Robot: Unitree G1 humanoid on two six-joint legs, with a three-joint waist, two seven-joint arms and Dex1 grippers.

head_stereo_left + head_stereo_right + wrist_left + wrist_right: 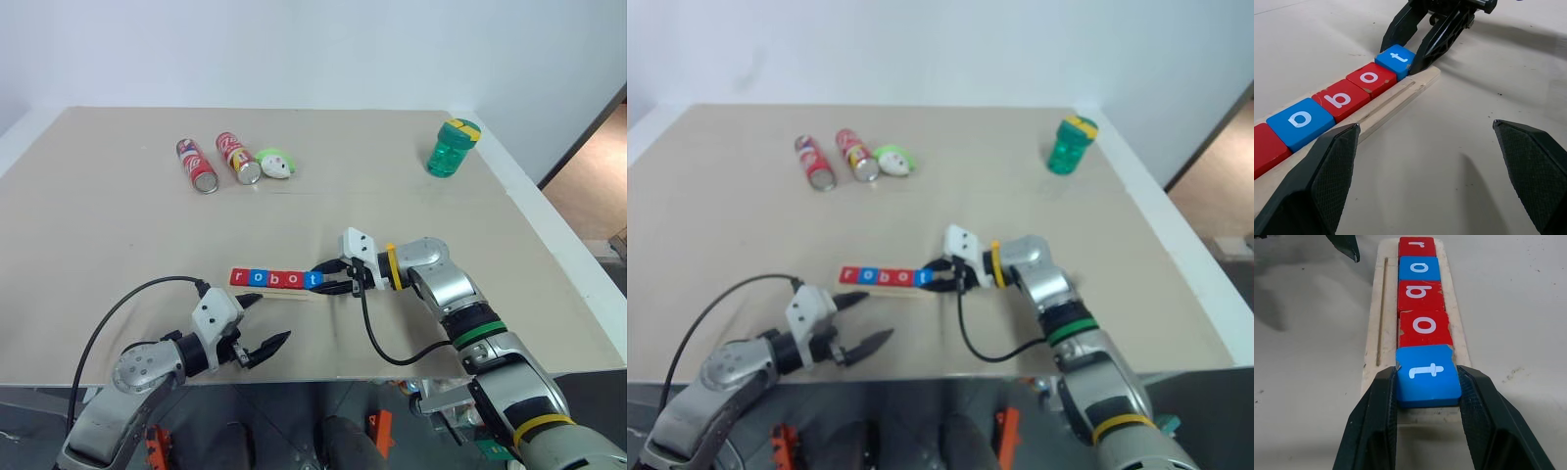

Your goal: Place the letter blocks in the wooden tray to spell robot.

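Beige table (118, 245) against white wall (294, 49)

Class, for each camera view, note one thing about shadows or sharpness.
Right wrist view: the t block is crisp. Left wrist view: a soft shadow lies on the table between the left tool's fingers. Right eye view: softer than the left eye view.

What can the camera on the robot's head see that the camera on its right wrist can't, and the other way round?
Head camera: two soda cans, a green bottle and a green-and-white toy far across the table, plus the open left gripper. Right wrist camera: the right gripper closed on the sides of the blue t block. Both: the wooden tray spelling robot.
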